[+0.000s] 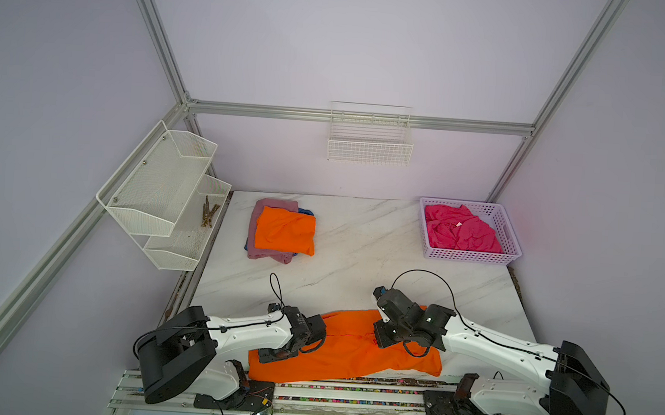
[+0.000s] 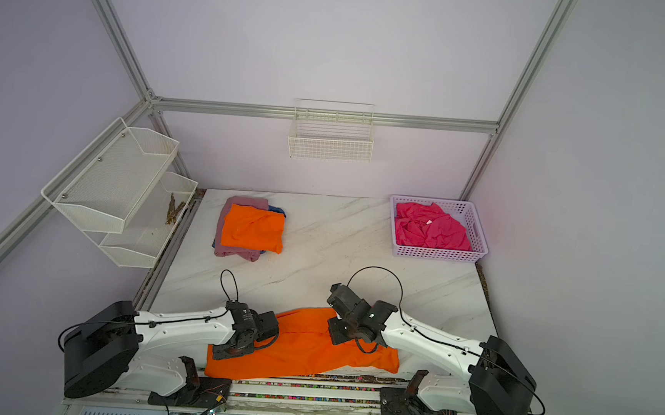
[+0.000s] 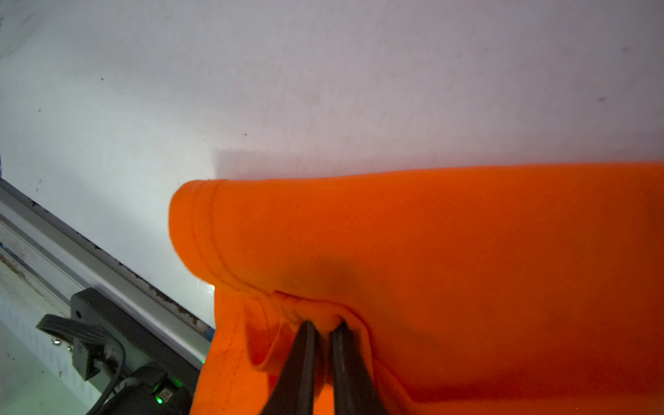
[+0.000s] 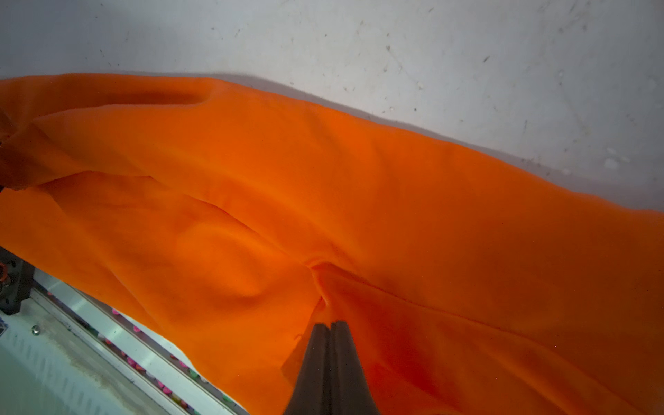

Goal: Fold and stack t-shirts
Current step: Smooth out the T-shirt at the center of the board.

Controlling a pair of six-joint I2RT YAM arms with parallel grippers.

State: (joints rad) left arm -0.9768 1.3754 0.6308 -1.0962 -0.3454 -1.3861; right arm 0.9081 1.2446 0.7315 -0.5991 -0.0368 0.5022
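A bright orange t-shirt lies spread along the table's front edge. My left gripper is slightly open at a bunched fold by its stitched hem, at the shirt's left end. At the right part of the shirt, my right gripper has its jaws pressed together, with the cloth puckering into their tips. At the back left is a stack: a folded orange t-shirt on a mauve-pink one, with a blue one peeking out beneath. A hot pink t-shirt lies crumpled in a basket.
The lilac plastic basket stands at the back right corner. A white mesh shelf hangs on the left frame, and a wire basket on the back wall. A metal rail runs along the front edge.
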